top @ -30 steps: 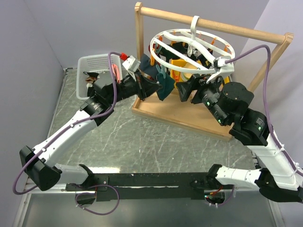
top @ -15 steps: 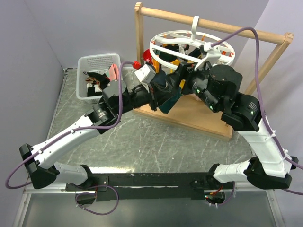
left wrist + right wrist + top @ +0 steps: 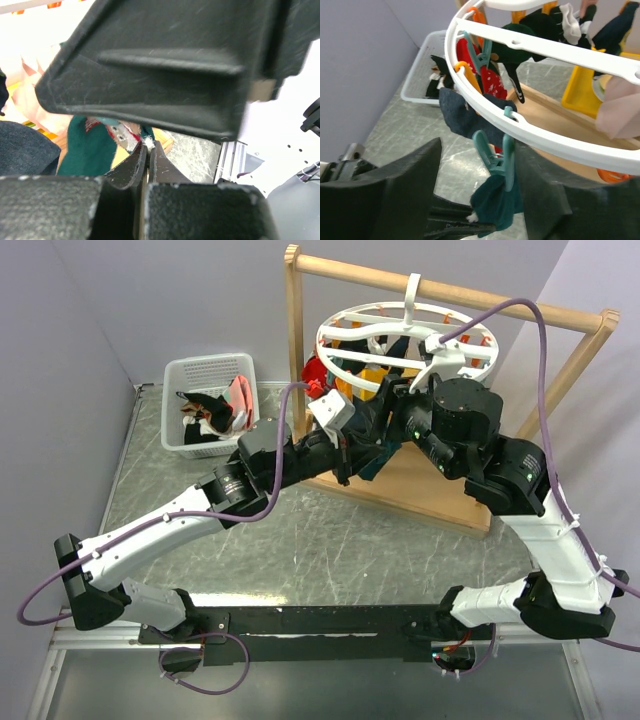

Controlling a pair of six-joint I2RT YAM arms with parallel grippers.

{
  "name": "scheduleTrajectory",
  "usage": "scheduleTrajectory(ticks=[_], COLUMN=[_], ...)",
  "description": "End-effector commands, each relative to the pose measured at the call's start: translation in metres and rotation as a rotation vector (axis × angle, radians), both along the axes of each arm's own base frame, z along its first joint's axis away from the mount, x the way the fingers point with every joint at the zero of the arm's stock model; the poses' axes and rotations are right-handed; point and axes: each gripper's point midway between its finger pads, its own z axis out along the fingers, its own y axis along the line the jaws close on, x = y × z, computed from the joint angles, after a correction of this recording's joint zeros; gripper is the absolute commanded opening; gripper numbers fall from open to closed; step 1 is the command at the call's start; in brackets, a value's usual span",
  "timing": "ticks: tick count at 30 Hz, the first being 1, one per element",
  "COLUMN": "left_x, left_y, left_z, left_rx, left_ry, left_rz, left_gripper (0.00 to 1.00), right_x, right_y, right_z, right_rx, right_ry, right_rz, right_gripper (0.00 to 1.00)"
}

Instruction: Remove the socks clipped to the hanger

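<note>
Both arms are in under the hanger (image 3: 335, 355). The left pincer (image 3: 145, 150) is clenched on the hem of a dark teal sock (image 3: 495, 200), and the right pincer (image 3: 479, 146), jaws apart but narrowing, now straddles the teal clip (image 3: 495, 155) holding it. Squeezing that clip should free the sock. Other socks (image 3: 492, 82) hang clipped, and some lie in the white basket (image 3: 190, 375) on the grey marbled desk (image 3: 300, 540), between pale lilac walls
</note>
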Motion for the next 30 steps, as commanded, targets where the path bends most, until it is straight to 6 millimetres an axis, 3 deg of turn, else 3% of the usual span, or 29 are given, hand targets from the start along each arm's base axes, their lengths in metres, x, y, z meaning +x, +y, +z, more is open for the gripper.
scheduleTrajectory(ticks=[1, 7, 18, 21, 24, 25, 30], left_x=[-0.007, -0.010, -0.012, -0.020, -0.042, -0.051, -0.071], left_y=[0.001, 0.005, 0.011, 0.014, 0.015, 0.019, 0.048], left_z=[0.029, 0.031, 0.020, 0.013, -0.003, -0.016, -0.041], left_rx=[-0.040, -0.039, -0.024, 0.013, 0.106, 0.161, 0.258], left_ry=[-0.054, -0.061, -0.041, -0.027, 0.001, 0.029, 0.074], left_rz=[-0.002, 0.004, 0.014, -0.018, -0.133, -0.172, -0.198], left_gripper=[0.01, 0.01, 0.01, 0.02, 0.01, 0.01, 0.01], right_x=[0.002, 0.005, 0.006, 0.006, 0.007, 0.007, 0.007], right_y=[-0.014, -0.014, -0.023, -0.025, -0.026, -0.028, -0.033], right_z=[0.006, 0.000, 0.003, 0.003, 0.002, 0.001, 0.001], right_rx=[0.010, -0.012, -0.006, -0.007, -0.011, -0.011, -0.005], right_ry=[-0.041, -0.033, -0.059, -0.061, -0.063, -0.063, -0.072], right_rz=[-0.052, -0.064, -0.102, -0.108, -0.113, -0.119, -0.133], right_gripper=[0.60, 0.57, 0.35, 0.32, 0.32, 0.32, 0.32])
